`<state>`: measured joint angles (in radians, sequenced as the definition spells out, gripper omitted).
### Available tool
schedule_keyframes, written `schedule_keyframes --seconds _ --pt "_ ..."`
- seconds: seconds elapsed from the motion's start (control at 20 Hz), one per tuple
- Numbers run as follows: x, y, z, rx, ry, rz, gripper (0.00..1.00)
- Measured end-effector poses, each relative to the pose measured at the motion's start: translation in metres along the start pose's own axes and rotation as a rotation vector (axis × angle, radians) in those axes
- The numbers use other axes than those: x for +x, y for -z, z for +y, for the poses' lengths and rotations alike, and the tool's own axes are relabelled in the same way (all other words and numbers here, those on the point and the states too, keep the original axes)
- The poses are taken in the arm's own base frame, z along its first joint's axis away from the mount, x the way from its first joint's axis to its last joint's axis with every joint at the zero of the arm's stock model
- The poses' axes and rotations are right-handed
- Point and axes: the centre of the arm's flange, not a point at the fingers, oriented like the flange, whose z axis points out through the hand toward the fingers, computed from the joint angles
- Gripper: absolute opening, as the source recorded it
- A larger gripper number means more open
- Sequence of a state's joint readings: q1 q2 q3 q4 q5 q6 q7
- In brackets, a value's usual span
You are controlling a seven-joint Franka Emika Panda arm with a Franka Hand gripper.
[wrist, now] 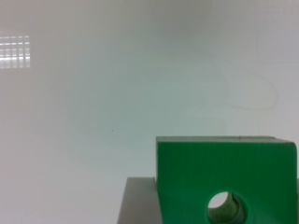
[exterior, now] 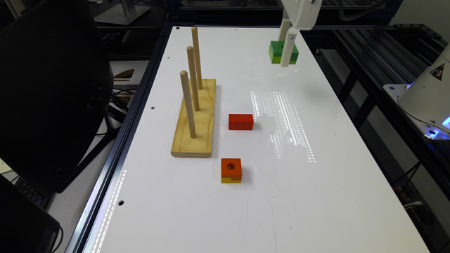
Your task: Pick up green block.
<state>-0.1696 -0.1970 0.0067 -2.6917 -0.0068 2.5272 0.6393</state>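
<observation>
The green block (exterior: 276, 52) hangs above the far part of the white table (exterior: 316, 196), toward the exterior view's right, with my gripper (exterior: 283, 56) shut on it. Its dark green layer sits over a lighter yellow-green one. In the wrist view the green block (wrist: 187, 177) is very close, its round hole facing the camera. A grey finger (wrist: 139, 200) presses against its side, and the bare table lies well below it.
A wooden base (exterior: 197, 123) with three upright pegs stands at the exterior view's left. A red block (exterior: 240, 121) and an orange-and-yellow block (exterior: 231, 170) with a hole lie beside it. The arm's white base (exterior: 427, 95) sits off the table's right edge.
</observation>
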Motion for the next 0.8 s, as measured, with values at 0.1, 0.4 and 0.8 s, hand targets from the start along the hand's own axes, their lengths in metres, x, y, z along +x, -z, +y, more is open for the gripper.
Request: schedule_keyframes --seconds 0.1,0.4,0.8 --pt "0.000 0.002 0.000 0.000 0.000 0.001 0.00" --pt "0.003 0.040 -0.002 0.006 -0.001 0.010 0.00" --pt "-0.004 0.062 0.003 0.002 -0.001 0.006 0.00"
